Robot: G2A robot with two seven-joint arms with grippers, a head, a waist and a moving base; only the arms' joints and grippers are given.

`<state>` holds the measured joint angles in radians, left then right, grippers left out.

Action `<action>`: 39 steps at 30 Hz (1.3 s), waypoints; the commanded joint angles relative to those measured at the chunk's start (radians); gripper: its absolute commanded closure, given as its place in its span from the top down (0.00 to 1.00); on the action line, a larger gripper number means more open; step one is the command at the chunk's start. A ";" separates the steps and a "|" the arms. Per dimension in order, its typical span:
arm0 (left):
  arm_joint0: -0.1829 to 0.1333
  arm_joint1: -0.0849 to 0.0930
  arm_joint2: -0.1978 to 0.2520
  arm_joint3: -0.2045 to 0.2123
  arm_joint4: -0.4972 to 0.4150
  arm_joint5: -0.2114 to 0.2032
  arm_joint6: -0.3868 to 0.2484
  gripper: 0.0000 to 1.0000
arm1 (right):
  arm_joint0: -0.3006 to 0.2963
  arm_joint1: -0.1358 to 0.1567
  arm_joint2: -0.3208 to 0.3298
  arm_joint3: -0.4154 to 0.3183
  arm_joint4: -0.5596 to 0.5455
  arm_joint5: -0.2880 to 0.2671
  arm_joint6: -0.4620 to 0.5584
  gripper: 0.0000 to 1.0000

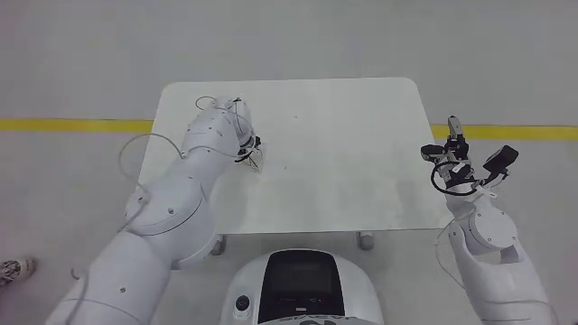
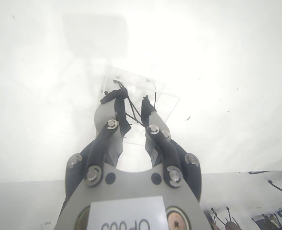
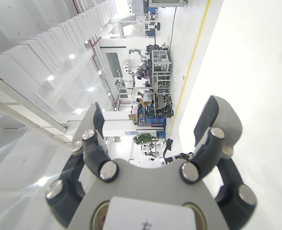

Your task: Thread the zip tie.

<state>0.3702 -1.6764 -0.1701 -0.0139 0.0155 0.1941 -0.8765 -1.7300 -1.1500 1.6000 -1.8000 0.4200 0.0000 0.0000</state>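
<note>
Left claw (image 2: 131, 99), jaws apart, straddles the black zip tie (image 2: 132, 111) over its clear plate (image 2: 166, 102), positioned for my pinch.

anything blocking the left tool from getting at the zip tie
Nothing visible does. The left tool sits right at the clear plate. The thin black zip tie runs through the open gap between its fingers, close beside one of them.
</note>
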 commanded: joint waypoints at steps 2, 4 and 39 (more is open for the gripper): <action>0.000 0.001 0.000 -0.001 -0.002 0.001 0.000 0.28 | 0.000 0.000 0.000 0.000 0.000 0.000 0.000 1.00; 0.000 0.002 0.000 -0.002 -0.003 0.001 -0.001 0.26 | 0.000 0.000 0.000 0.000 0.000 0.000 0.000 1.00; 0.043 0.020 0.000 -0.070 0.076 0.125 -0.018 0.22 | 0.000 0.000 0.000 0.000 0.000 0.000 0.000 1.00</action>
<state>0.4127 -1.6573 -0.1700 -0.0818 0.0921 0.3183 -0.8935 -1.7300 -1.1500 1.6000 -1.8000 0.4200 0.0000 0.0000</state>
